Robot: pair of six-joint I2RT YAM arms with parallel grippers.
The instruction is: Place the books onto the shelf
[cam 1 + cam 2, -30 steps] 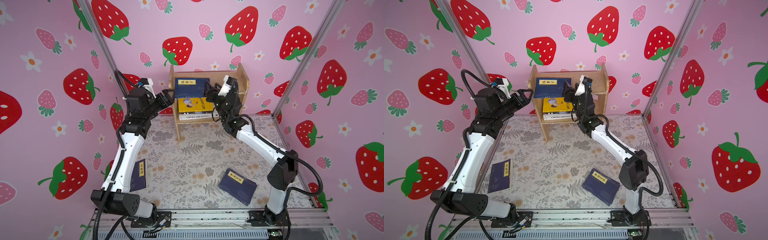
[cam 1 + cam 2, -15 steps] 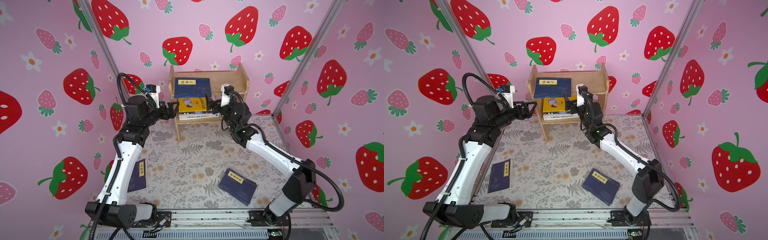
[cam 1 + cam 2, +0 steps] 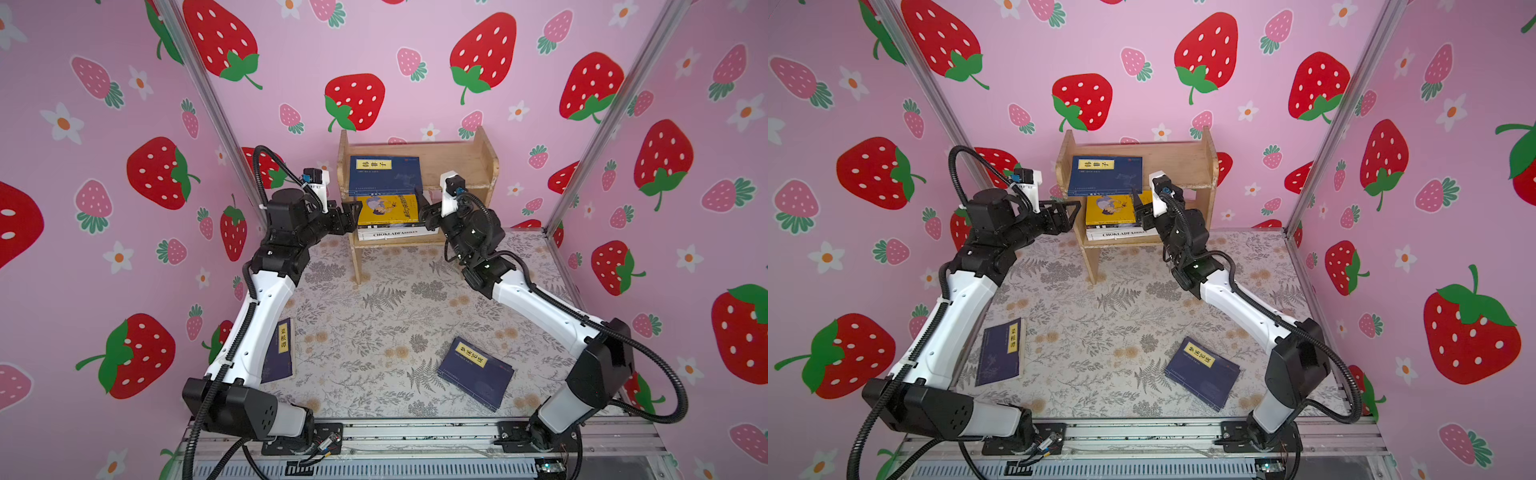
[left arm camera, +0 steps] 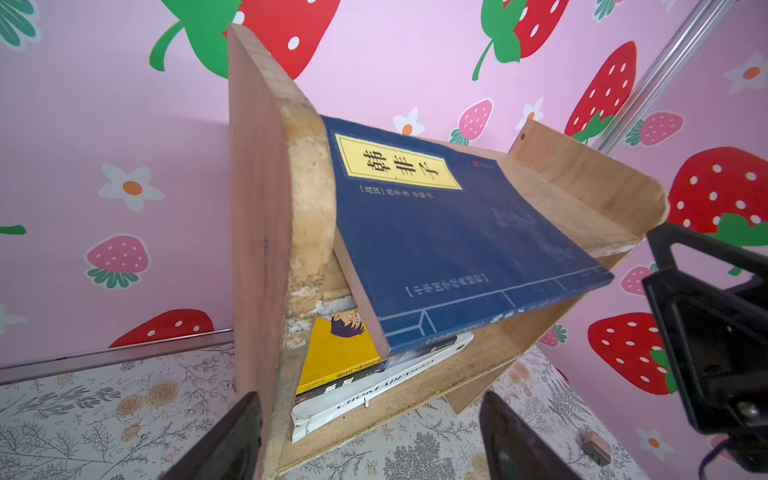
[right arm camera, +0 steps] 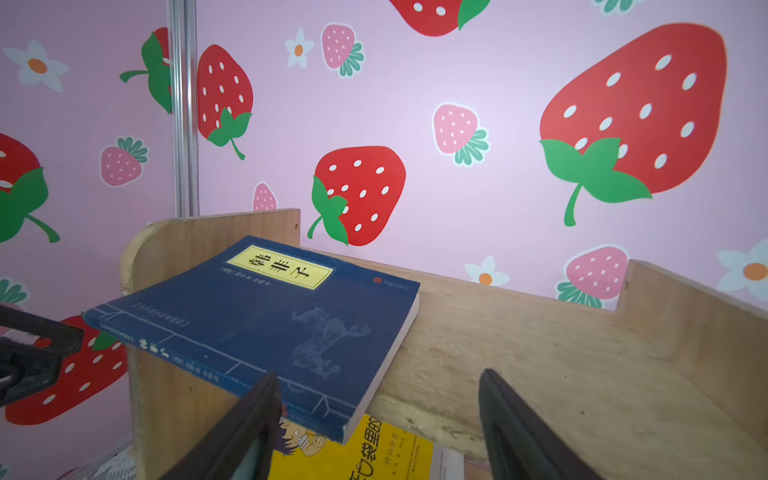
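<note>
The wooden shelf [image 3: 457, 162] [image 3: 1179, 162] stands at the back. A navy book [image 3: 384, 176] [image 4: 449, 241] [image 5: 266, 320] lies flat on its upper tier and overhangs the front edge. Below it, a yellow book [image 3: 386, 210] [image 5: 374, 453] tops a stack with the white book [image 3: 395, 234] [image 4: 374, 399] at the bottom. My left gripper [image 3: 352, 212] [image 4: 370, 436] is open and empty, its fingers either side of the shelf's left panel. My right gripper [image 3: 424, 212] [image 5: 380, 432] is open before the navy book's front right corner, holding nothing.
Two more navy books lie flat on the floral table: one at the front right [image 3: 476, 374] [image 3: 1202, 372], one at the left [image 3: 280, 353] [image 3: 1000, 353], partly under my left arm in a top view. Pink strawberry walls close in on three sides.
My left gripper has come down a little, and my right has drawn back from the navy book on the upper tier. The book stays on the shelf.
</note>
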